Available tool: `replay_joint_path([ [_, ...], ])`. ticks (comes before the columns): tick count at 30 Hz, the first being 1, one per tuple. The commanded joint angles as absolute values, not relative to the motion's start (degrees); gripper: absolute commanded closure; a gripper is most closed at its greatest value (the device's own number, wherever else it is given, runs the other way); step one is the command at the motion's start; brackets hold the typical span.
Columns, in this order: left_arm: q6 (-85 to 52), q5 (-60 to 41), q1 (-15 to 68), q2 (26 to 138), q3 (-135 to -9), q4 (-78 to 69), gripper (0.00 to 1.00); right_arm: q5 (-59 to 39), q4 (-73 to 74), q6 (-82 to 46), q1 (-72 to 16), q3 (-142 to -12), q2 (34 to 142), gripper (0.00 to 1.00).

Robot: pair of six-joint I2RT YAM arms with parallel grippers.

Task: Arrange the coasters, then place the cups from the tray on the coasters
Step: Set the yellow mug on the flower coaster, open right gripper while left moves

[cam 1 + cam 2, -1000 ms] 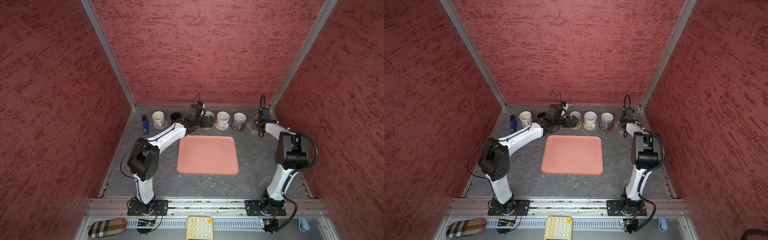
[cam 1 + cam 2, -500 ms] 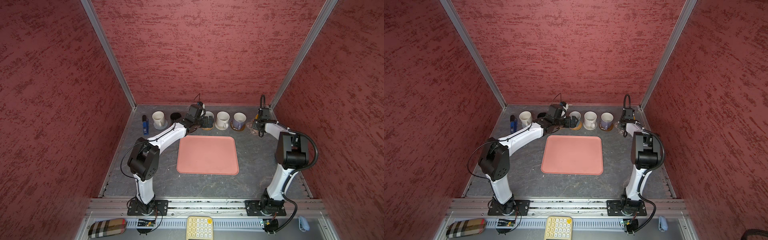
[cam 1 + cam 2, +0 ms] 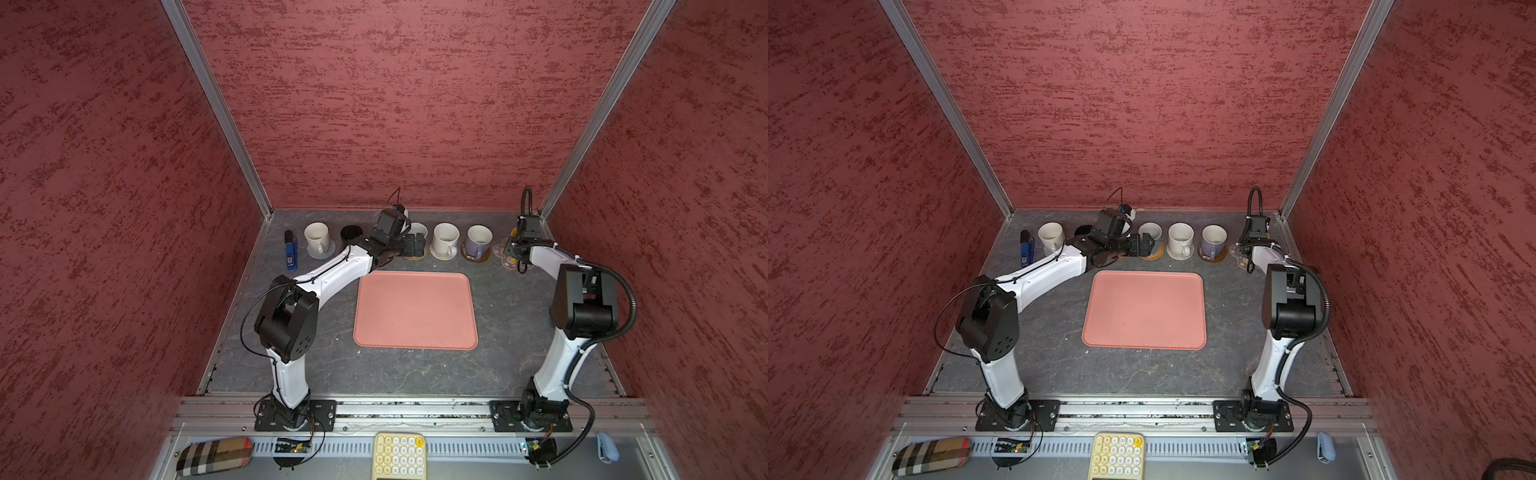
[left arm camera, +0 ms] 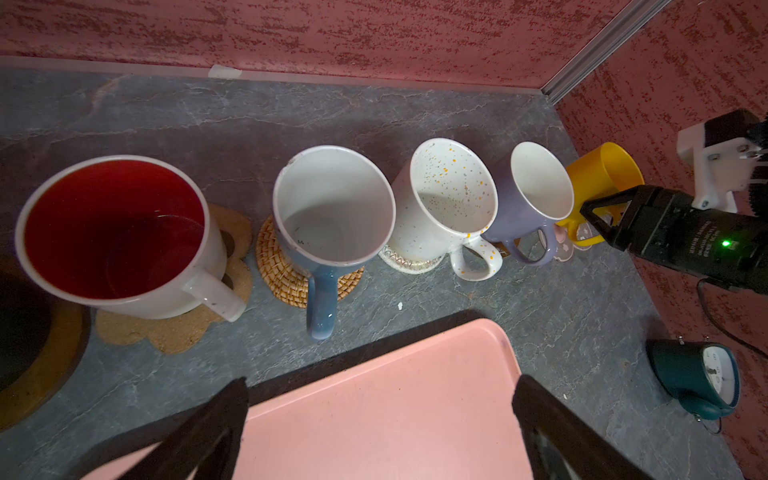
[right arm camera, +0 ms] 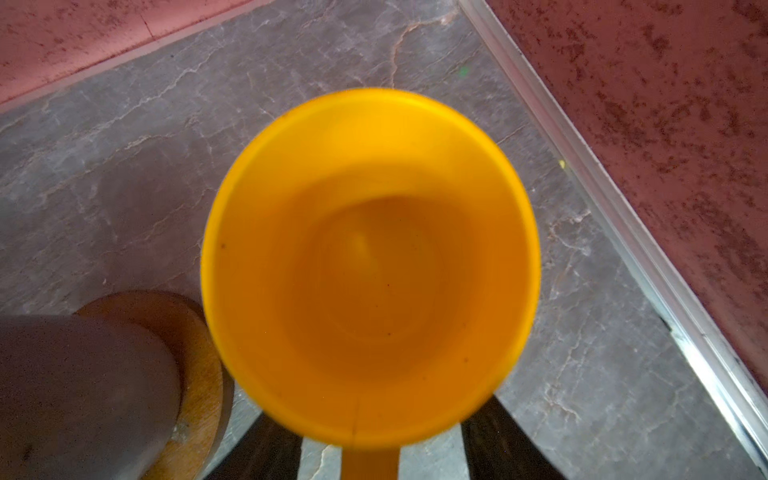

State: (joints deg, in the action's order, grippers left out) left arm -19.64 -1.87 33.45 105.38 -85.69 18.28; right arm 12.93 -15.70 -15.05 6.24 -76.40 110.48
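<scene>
Our left pincer (image 4: 382,382) hangs wide open and empty over the far edge of the tray (image 4: 374,432). Beyond it, along the worktop (image 4: 415,108), we see the red-lined white mug (image 4: 116,232) on the paw coaster (image 4: 174,328), the blue mug (image 4: 332,216) on the wicker coaster (image 4: 274,270), the speckled white mug (image 4: 449,203) and the lavender mug (image 4: 536,195). At the right end the yellow mug (image 5: 370,266) sits on the pink flower coaster (image 4: 565,249). Our right pincer (image 5: 370,432) stands parted, gripping nothing; the mug's handle lies between its jaws, worktop showing either side.
</scene>
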Motion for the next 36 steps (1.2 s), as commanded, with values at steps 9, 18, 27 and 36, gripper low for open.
replay_joint_path([
  [9,-18.7,4.6,33.1,90.5,-81.8,24.3,0.00,12.1,-10.9,-15.7,6.6,-66.4,88.9,0.37],
  [18,-21.5,12.4,29.3,74.1,-71.0,30.1,0.00,3.1,-8.9,-17.6,6.4,-56.3,73.1,0.30],
  [27,-26.9,18.4,23.1,57.2,-59.4,36.8,0.01,-2.4,-5.7,-19.0,-1.7,-45.0,66.9,0.16],
  [36,-23.6,12.1,13.9,46.7,-43.6,32.4,0.00,-1.6,3.4,-18.2,-4.2,-34.5,66.6,0.04],
])
